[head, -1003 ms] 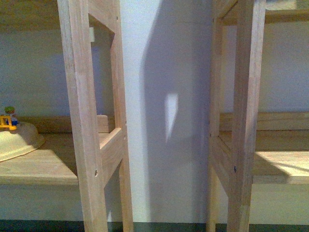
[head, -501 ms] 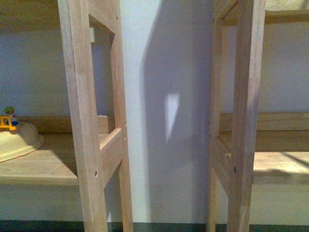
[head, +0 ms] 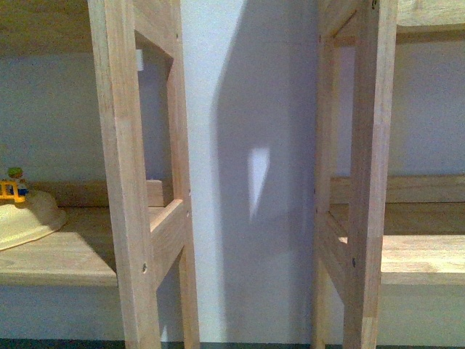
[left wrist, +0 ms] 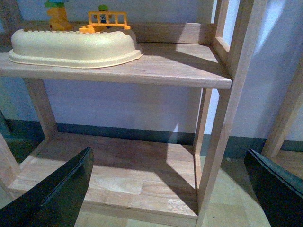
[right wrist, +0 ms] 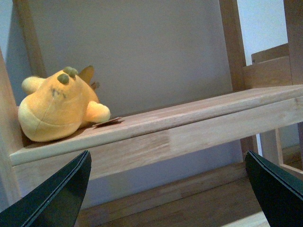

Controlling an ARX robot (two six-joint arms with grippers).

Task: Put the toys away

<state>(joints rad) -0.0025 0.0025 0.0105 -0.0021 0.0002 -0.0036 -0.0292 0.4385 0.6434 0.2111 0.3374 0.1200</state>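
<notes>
Right gripper (right wrist: 165, 189) has its fingers spread wide with nothing between them, hanging just below a wooden shelf (right wrist: 189, 127). The orange-yellow plush animal (right wrist: 59, 106) lies on that shelf near a post. Left gripper (left wrist: 165, 189) is spread wide too; beyond it, a cream tub (left wrist: 71, 45) of building-block toys (left wrist: 106, 20) sits on an upper shelf.

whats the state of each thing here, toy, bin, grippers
plush toy: lying on a wooden shelf, not held
cream bin: resting on a shelf, small toys showing at its top
left gripper: open, holding nothing
right gripper: open, below and apart from the plush toy
</notes>
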